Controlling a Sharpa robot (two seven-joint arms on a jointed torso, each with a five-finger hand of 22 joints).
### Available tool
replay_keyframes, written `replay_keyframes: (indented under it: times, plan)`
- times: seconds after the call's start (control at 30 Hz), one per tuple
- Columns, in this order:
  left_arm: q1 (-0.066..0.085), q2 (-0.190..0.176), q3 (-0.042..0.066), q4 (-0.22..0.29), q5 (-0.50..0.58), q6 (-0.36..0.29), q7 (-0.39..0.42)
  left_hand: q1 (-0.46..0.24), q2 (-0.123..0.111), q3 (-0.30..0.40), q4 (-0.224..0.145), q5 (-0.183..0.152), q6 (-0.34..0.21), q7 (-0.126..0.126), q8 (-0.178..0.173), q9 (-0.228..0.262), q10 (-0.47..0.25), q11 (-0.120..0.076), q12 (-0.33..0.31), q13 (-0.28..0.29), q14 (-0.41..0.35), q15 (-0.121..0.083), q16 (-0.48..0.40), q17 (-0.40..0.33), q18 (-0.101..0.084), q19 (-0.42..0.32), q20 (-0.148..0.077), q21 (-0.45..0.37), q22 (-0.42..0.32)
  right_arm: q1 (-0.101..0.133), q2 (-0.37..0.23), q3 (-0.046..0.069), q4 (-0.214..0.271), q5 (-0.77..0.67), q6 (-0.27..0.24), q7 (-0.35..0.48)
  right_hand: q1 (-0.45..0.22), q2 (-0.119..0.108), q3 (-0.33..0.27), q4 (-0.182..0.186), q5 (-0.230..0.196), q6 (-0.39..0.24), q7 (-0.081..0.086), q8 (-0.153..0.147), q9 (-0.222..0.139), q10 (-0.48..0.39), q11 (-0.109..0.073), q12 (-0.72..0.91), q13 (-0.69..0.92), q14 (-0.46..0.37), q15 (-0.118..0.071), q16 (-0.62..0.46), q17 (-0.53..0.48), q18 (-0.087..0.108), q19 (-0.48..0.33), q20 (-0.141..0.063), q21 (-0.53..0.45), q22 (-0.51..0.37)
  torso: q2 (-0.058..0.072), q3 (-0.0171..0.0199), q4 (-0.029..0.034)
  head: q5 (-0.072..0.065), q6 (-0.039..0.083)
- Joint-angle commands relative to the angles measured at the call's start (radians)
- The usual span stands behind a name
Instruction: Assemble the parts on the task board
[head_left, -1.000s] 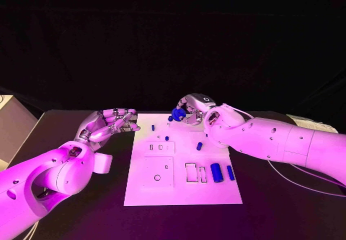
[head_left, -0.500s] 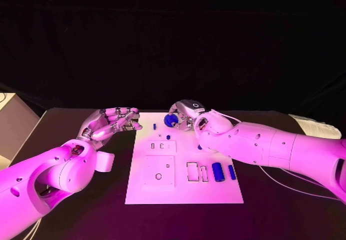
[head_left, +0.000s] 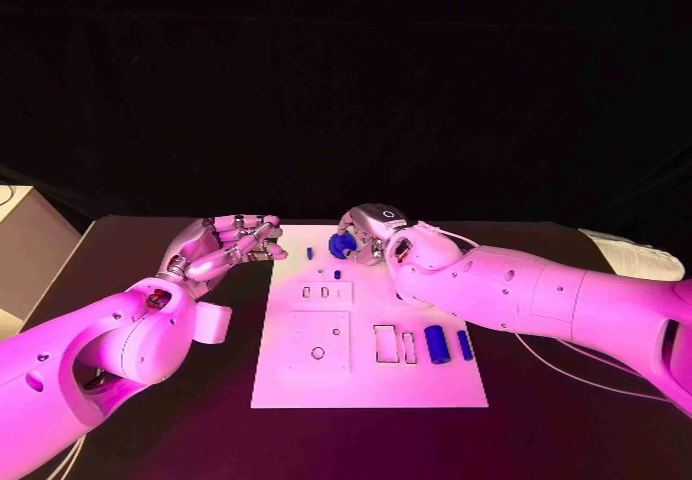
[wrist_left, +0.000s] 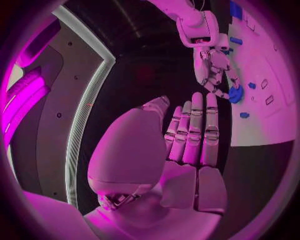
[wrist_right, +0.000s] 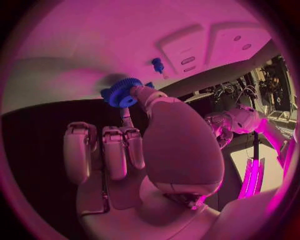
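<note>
Centrally, white task board (head_left: 368, 380) on the black worktop (head_left: 577, 420), right hand (head_left: 372, 232) over its far edge with fingers (wrist_right: 145, 94) clamped on a blue gear (head_left: 342, 244), blue cylinders (head_left: 436, 344) lying nearer, left hand (head_left: 224, 247) beside the board, fingers curled, holding nothing, no writing legible.

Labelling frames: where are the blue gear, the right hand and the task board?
blue gear (wrist_right: 122, 93), right wrist view, toothed face.
right hand (head_left: 378, 232), head view, middle of hand.
task board (head_left: 303, 380), head view, bare near corner.

We see a black tabletop (head_left: 577, 400), a pale box (head_left: 29, 245) at one edge, and white papers (head_left: 635, 258) at the other.
</note>
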Motion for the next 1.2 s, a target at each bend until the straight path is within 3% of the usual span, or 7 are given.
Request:
replay_keyframes:
  times: [0.03, 0.47, 0.67, 0.83, 0.97, 1.03, 1.2]
  plan:
    - [0.0, 0.004, 0.001, 0.0, -0.007, 0.019, 0.005, 0.0, -0.007, 0.003, 0.001, -0.005, 0.01, 0.0, -0.006, -0.001, 0.01, 0.0, -0.003, -0.002, -0.009, 0.0, 0.003, 0.001, 0.013, 0.006, -0.003, 0.003, 0.001, -0.002, 0.009, 0.0, -0.016, -0.023, 0.026, -0.015, -0.009, 0.001, 0.005, 0.001, -0.003, 0.045, -0.023, 0.04, 0.019, 0.106, -0.006, 0.005, 0.263, 0.099, -0.008, 0.006, 0.241, -0.014, 0.05, -0.009, 0.003, 0.096, 0.0, -0.0005, 0.0019, -0.002, -0.001]
    - [0.0, 0.006, 0.001, -0.001, -0.008, 0.019, 0.004, 0.0, -0.007, 0.003, 0.001, -0.005, 0.01, 0.0, -0.006, -0.001, 0.01, 0.0, -0.003, -0.002, -0.009, 0.0, 0.003, 0.001, 0.013, 0.006, -0.003, 0.003, 0.001, -0.01, 0.041, -0.004, -0.059, -0.024, 0.048, -0.014, -0.025, -0.007, 0.009, -0.002, -0.017, 0.032, -0.018, 0.034, 0.016, 0.106, -0.002, 0.005, 0.263, 0.099, -0.005, 0.006, 0.242, -0.014, 0.049, -0.007, 0.002, 0.095, 0.0, 0.0006, 0.0011, 0.005, -0.005]
    - [0.0, 0.005, 0.001, -0.001, -0.008, 0.019, 0.004, 0.0, -0.009, 0.007, 0.001, -0.005, 0.01, 0.0, -0.007, -0.001, 0.01, 0.0, -0.004, -0.002, -0.012, 0.0, 0.005, 0.004, 0.013, 0.006, -0.003, 0.004, 0.001, -0.012, 0.045, -0.006, -0.068, -0.019, 0.059, -0.011, -0.071, -0.034, -0.011, 0.008, -0.021, -0.017, 0.001, 0.003, 0.002, 0.105, 0.015, 0.004, 0.262, 0.099, 0.01, 0.006, 0.242, -0.014, 0.048, 0.005, 0.001, 0.095, -0.001, 0.0001, 0.0005, 0.006, -0.006]
    - [0.0, 0.004, 0.001, -0.001, -0.008, 0.018, 0.003, 0.0, -0.009, 0.007, 0.001, -0.005, 0.01, 0.0, -0.007, -0.001, 0.01, 0.0, -0.004, -0.002, -0.012, 0.0, 0.005, 0.004, 0.013, 0.006, -0.003, 0.004, 0.001, -0.012, 0.043, -0.006, -0.07, -0.014, 0.066, -0.01, -0.105, -0.042, -0.053, 0.027, -0.033, -0.032, 0.006, -0.01, -0.004, 0.097, 0.02, -0.002, 0.255, 0.1, 0.016, 0.007, 0.244, -0.014, 0.048, 0.012, 0.001, 0.097, 0.0, 0.001, 0.0003, 0.006, -0.006]
    - [0.0, 0.003, 0.001, -0.001, -0.008, 0.018, 0.003, 0.0, -0.009, 0.007, 0.001, -0.005, 0.01, 0.0, -0.007, -0.001, 0.01, 0.0, -0.004, -0.002, -0.012, 0.0, 0.005, 0.004, 0.013, 0.006, -0.003, 0.004, 0.001, -0.012, 0.039, -0.006, -0.071, -0.003, 0.079, -0.008, -0.151, -0.022, -0.138, 0.078, -0.038, -0.047, 0.007, -0.023, -0.01, 0.09, 0.024, -0.008, 0.249, 0.101, 0.02, 0.008, 0.25, -0.015, 0.049, 0.017, 0.004, 0.102, 0.0, 0.0022, -0.0005, 0.006, -0.005]
    - [0.0, 0.003, 0.001, -0.001, -0.008, 0.018, 0.003, 0.0, -0.009, 0.007, 0.001, -0.005, 0.01, 0.0, -0.007, -0.001, 0.01, 0.0, -0.004, -0.002, -0.012, 0.0, 0.005, 0.004, 0.013, 0.006, -0.003, 0.004, 0.001, -0.012, 0.037, -0.006, -0.071, 0.004, 0.089, -0.006, -0.192, -0.001, -0.177, 0.106, -0.016, -0.048, 0.009, -0.026, -0.012, 0.09, 0.024, -0.008, 0.248, 0.102, 0.021, 0.009, 0.254, -0.015, 0.05, 0.019, 0.006, 0.105, 0.0, 0.0023, -0.0003, 0.007, -0.005]
    - [0.0, 0.003, 0.001, -0.002, -0.008, 0.018, 0.002, -0.001, -0.009, 0.008, 0.002, -0.005, 0.01, 0.0, -0.007, -0.001, 0.01, 0.001, -0.005, -0.002, -0.013, 0.0, 0.006, 0.006, 0.013, 0.005, -0.003, 0.004, 0.001, -0.012, 0.03, -0.007, -0.067, 0.014, 0.112, -0.001, -0.238, 0.028, -0.219, 0.108, -0.006, -0.045, 0.008, -0.028, -0.014, 0.094, 0.024, -0.005, 0.252, 0.104, 0.021, 0.011, 0.261, -0.017, 0.053, 0.019, 0.013, 0.115, 0.0, 0.003, 0.0001, 0.007, -0.006]
